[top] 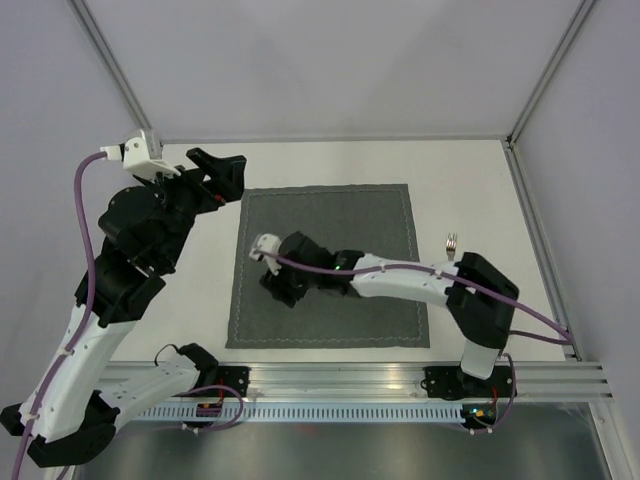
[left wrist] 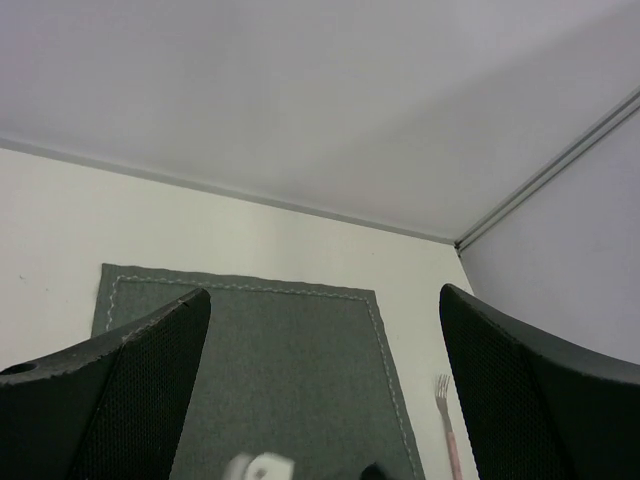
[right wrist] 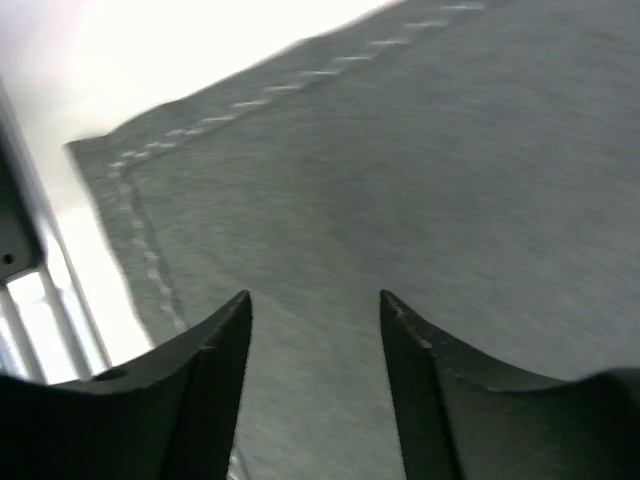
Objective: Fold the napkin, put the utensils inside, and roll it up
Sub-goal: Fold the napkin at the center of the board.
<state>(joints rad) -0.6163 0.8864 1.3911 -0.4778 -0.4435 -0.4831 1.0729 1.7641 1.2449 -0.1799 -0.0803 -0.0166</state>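
Note:
The dark grey napkin (top: pixel 340 260) lies flat and unfolded on the white table. The fork (top: pixel 452 243) lies just right of the napkin's right edge; only its tines show, the right arm covers its handle. My left gripper (top: pixel 228 180) is open and empty, hovering by the napkin's far left corner. In the left wrist view the napkin (left wrist: pixel 290 360) and the fork (left wrist: pixel 446 420) lie beyond the wide-open left gripper (left wrist: pixel 325 292). My right gripper (top: pixel 283 292) is open and empty, low over the napkin's left half. In the right wrist view the right gripper (right wrist: pixel 315 296) hovers over the napkin (right wrist: pixel 450 150), near a hemmed corner.
A metal rail (top: pixel 350 375) runs along the table's near edge and also shows in the right wrist view (right wrist: pixel 25 300). White enclosure walls with a frame post (top: pixel 520 130) bound the table at the back and sides.

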